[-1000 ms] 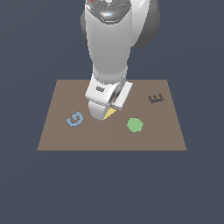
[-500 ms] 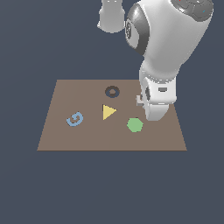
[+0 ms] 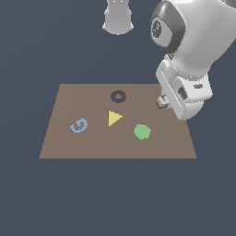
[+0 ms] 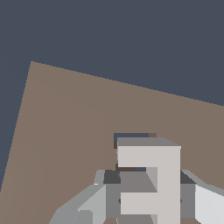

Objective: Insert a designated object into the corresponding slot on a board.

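E-shaped block (image 4: 148, 179) sits clamped between the gripper (image 4: 146, 192) fingers (image 4: 205, 203), jaws closed on its sides. You see it held near the board (image 3: 64, 138)'s far edge toward the exterior view's right, directly over the dark slot (image 4: 131, 138), of which only a sliver shows.

Both renders are evenly and softly lit, neither bright nor dim; edges are sharp throughout, with no blur, glare or bending at the borders; the board (image 3: 92, 147) is a flat matte brown with no cast shadows on it; the arm's white shell (image 3: 193, 41) shades gently to grey; the E block (image 4: 164, 175) has a lighter front face and a greyer top.
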Motion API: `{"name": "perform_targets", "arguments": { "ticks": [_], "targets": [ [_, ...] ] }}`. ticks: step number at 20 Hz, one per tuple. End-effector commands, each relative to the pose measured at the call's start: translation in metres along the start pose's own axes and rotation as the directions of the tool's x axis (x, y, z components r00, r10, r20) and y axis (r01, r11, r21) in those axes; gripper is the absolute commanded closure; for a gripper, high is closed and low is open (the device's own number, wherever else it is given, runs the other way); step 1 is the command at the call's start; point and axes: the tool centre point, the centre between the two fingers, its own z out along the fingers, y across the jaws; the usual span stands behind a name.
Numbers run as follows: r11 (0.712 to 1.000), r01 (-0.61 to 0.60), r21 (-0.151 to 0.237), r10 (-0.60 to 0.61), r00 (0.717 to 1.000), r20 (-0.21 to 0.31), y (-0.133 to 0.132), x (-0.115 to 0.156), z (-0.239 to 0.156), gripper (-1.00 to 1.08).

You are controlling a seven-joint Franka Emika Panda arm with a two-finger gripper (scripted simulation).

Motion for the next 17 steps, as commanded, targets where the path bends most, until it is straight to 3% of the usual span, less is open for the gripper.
{"name": "perform_targets", "arguments": {
  "ticks": [1, 7, 8, 17],
  "targets": [
    [1.0, -0.001, 0.0, 0.001, 1.0, 0.0, 0.0001, -0.0007, 0.0004, 1.08],
    [1.0, 0.008, 0.0, -0.008, 1.0, 0.001, -0.0011, 0.0004, 0.0099, 1.08],
    [1.0, 0.008, 0.0, -0.008, 1.0, 0.001, -0.0011, 0.0004, 0.0099, -0.92],
    [1.0, 0.008, 0.0, -0.008, 1.0, 0.001, -0.0011, 0.0004, 0.0099, -0.92]
  ]
}}
